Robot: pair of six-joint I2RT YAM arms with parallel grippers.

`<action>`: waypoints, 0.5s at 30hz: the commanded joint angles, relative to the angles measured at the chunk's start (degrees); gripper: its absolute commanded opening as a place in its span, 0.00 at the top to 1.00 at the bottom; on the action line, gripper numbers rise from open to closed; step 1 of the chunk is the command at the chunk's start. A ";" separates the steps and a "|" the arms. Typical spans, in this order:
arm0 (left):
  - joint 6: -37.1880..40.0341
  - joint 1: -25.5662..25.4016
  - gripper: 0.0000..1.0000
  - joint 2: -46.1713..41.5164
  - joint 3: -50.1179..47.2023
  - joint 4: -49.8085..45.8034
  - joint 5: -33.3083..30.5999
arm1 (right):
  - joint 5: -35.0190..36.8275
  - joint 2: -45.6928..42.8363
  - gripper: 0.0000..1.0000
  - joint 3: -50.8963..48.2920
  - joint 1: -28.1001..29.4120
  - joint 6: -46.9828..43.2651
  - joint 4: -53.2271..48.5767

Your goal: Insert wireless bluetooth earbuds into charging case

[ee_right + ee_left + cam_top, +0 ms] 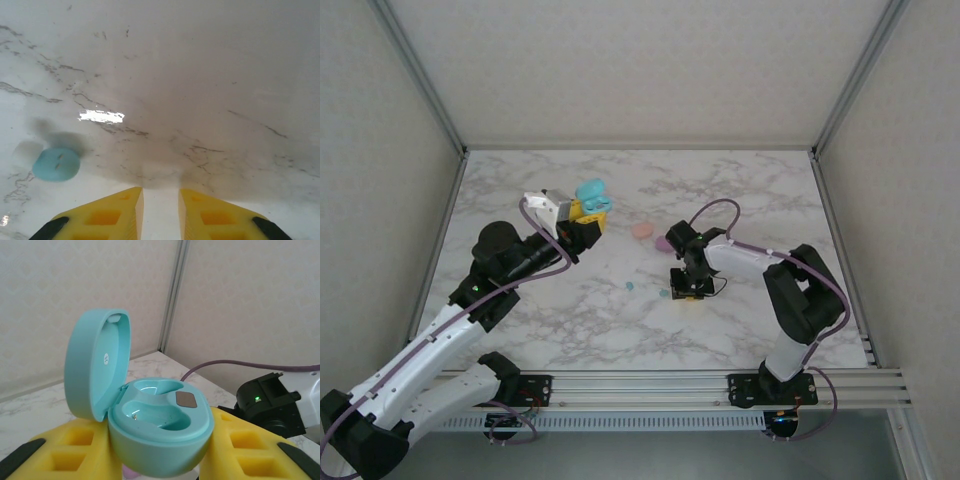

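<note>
The teal charging case (160,432) is held above the table with its lid (97,365) swung up and both sockets empty. My left gripper (160,457) is shut on its base, and from above the case (592,193) sits at that gripper's (588,212) tip. Two tiny teal earbuds (629,285) (664,293) lie on the marble. My right gripper (687,292) points down just right of them. Its yellow fingers (117,210) stand a narrow gap apart, open, with bare table between. One teal earbud (56,164) lies left of them.
A peach-pink oval case (642,230) and a purple oval case (664,243) lie closed on the marble table (750,190) behind my right gripper. White walls and metal posts (172,295) enclose the table. My right arm (270,402) is in the left wrist view.
</note>
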 commanded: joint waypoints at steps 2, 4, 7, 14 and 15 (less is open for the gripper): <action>-0.66 0.35 0.70 0.23 2.27 0.31 0.49 | -0.21 -2.75 0.73 1.20 -0.23 1.38 -0.58; -0.64 0.34 0.70 0.23 2.20 0.40 0.39 | -2.01 -2.71 0.70 2.51 0.23 1.85 0.27; -0.79 0.31 0.70 0.18 2.18 0.57 0.17 | -3.14 -0.55 0.64 5.67 2.05 2.19 0.40; -0.52 0.31 0.70 -0.73 2.01 -0.08 -0.30 | -0.55 5.19 0.60 9.13 3.33 1.85 -0.13; -0.55 0.38 0.70 -0.82 2.00 -0.13 -0.47 | -0.79 5.59 0.60 9.45 3.44 0.81 -0.14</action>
